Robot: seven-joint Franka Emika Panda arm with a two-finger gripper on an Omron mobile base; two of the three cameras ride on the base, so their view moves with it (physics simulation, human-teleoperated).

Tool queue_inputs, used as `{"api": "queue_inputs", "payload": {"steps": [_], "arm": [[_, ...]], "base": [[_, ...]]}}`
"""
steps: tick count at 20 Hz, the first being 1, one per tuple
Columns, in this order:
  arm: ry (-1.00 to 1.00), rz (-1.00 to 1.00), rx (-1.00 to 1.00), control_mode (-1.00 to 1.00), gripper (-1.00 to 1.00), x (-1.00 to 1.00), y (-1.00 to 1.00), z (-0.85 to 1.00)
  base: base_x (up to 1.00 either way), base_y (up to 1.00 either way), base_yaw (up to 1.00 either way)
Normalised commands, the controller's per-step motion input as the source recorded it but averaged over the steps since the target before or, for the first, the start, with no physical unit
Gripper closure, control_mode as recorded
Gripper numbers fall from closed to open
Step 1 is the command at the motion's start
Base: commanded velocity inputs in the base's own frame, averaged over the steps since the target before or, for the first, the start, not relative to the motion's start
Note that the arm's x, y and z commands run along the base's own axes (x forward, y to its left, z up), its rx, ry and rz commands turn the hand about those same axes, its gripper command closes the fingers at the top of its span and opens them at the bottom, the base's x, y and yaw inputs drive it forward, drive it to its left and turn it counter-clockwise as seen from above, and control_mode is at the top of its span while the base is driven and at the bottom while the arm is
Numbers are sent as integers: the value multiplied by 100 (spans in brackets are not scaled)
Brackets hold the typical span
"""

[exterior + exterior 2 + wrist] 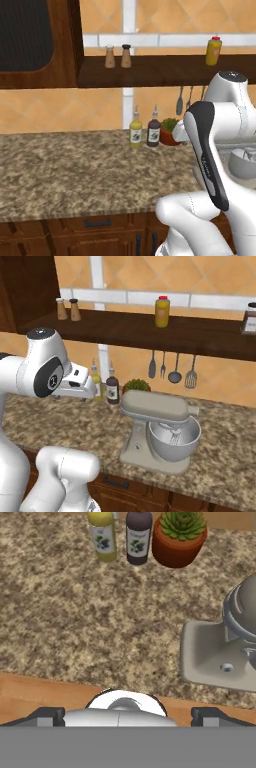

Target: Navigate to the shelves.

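The shelves are one long dark brown plank on the tiled wall, just ahead above the counter, running across the right base view too. Several utensils hang from hooks under it. My gripper is open, its two dark fingertips far apart at the bottom of the hand view, looking down on the granite counter. My hand is held over the counter's front part, below the shelf and holding nothing.
Salt and pepper shakers and a yellow bottle stand on the shelf. On the counter stand two bottles, a potted succulent and a stand mixer. A dark-doored cabinet hangs at the left.
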Motion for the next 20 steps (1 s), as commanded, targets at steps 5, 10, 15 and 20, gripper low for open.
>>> {"api": "queue_inputs", "payload": {"steps": [5,10,15,20], "arm": [[0,0,0,100,-100,0,0,0],[0,0,0,100,-100,0,0,0],[0,0,0,100,-100,0,0,0],[0,0,0,100,-100,0,0,0]], "base": [[41,-100,-16],[2,-100,-39],[14,-100,-31],[16,-100,-14]]}}
